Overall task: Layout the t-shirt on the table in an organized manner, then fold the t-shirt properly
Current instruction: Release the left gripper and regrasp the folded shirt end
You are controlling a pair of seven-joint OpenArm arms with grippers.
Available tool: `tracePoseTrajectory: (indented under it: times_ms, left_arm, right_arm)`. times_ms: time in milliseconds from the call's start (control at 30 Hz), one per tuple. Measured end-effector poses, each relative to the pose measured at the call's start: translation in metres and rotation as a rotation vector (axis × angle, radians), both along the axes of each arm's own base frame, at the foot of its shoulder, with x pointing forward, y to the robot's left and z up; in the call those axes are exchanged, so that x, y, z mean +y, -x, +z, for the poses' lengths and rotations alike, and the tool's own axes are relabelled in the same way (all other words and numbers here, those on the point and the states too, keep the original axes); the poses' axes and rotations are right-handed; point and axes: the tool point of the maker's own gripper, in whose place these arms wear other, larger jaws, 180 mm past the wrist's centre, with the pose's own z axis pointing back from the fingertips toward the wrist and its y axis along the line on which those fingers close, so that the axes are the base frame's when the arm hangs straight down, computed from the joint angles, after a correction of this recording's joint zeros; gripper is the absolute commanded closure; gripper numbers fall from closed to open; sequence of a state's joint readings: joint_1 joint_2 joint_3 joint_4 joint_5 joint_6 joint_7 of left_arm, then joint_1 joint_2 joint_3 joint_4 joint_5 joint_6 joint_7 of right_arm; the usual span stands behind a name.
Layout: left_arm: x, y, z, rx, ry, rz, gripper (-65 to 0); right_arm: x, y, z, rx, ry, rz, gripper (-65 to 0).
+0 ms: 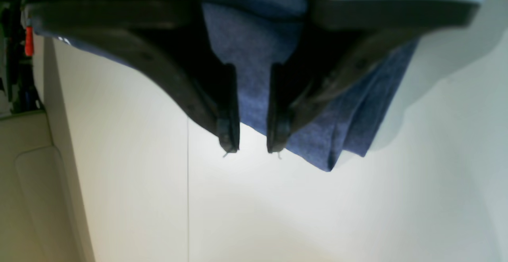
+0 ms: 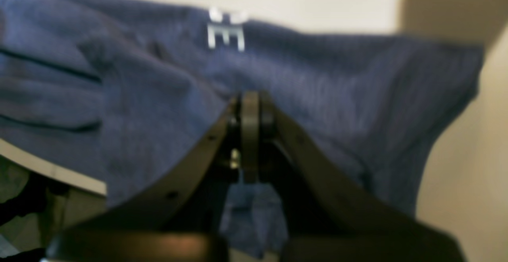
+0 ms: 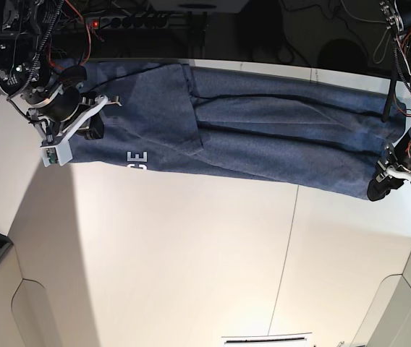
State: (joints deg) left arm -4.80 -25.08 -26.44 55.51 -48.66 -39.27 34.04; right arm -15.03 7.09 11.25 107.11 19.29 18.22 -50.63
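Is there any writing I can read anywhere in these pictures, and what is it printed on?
"CE": white block letters on the t-shirt, lying sideways in the base view; the rest of the word is folded out of sight.
"E": the same print in the right wrist view, with a blurred scrap of another letter above it.
Nothing else is readable; the table bears no writing.

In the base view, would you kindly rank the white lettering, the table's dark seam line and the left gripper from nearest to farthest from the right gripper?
Measured from the right gripper, shut above the t-shirt at the picture's left:
1. White lettering, just beside it on the shirt's lower edge.
2. Dark seam line, right of centre on the table.
3. Left gripper, at the shirt's far right end.
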Motion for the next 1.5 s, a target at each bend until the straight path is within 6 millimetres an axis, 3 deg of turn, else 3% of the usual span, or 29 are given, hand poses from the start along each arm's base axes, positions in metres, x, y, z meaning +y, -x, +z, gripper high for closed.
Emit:
tracePoseTrajectory:
  times_ms: [200, 300, 533, 733, 900, 1000, 1133, 1233, 1267, 1400, 1500]
  left_arm:
    - [0.000, 0.000, 0.000, 0.000, 0.001, 0.000, -16.0]
    - [0.000, 0.000, 0.000, 0.000, 0.000, 0.000, -16.0]
    - [0.007, -0.002, 0.005, -0.030, 0.000, 0.030, -16.0]
    - [0.044, 0.003, 0.023, -0.092, 0.014, 0.157, -25.2]
    - [0.058, 0.013, 0.023, -0.072, 0.026, 0.194, -25.8]
    - [0.061, 0.026, 0.015, -0.041, 0.019, 0.195, -27.3]
    - [0.067, 0.054, -0.003, 0.032, -0.003, 0.193, -35.9]
    - [0.072, 0.071, -0.011, 0.069, -0.018, 0.195, -36.1]
    - [0.074, 0.074, -0.012, 0.075, -0.024, 0.196, -36.1]
    - [0.076, 0.088, -0.021, 0.118, -0.047, 0.188, -36.1]
    - [0.076, 0.094, -0.026, 0.148, -0.066, 0.177, -36.1]
  right_arm:
    - [-0.018, 0.011, -0.038, 0.075, 0.040, -0.045, 0.0]
    - [-0.021, 0.012, -0.047, 0.102, 0.040, -0.051, 0.0]
    - [-0.020, -0.004, -0.030, 0.047, 0.046, -0.044, 0.0]
    - [-0.019, -0.011, -0.012, 0.001, 0.067, -0.031, 0.0]
    - [-0.018, -0.016, -0.002, -0.030, 0.070, -0.027, 0.0]
    - [-0.017, -0.019, 0.005, -0.052, 0.073, -0.024, 0.0]
    - [-0.016, -0.021, 0.009, -0.067, 0.073, -0.021, 0.0]
    - [-0.012, -0.019, 0.009, -0.066, 0.067, 0.011, 0.0]
    - [-0.010, -0.019, 0.010, -0.068, 0.053, 0.017, -1.1]
    - [0.003, -0.018, 0.014, -0.080, 0.002, 0.069, -21.2]
    - [0.009, -0.016, 0.015, -0.081, -0.012, 0.106, -25.5]
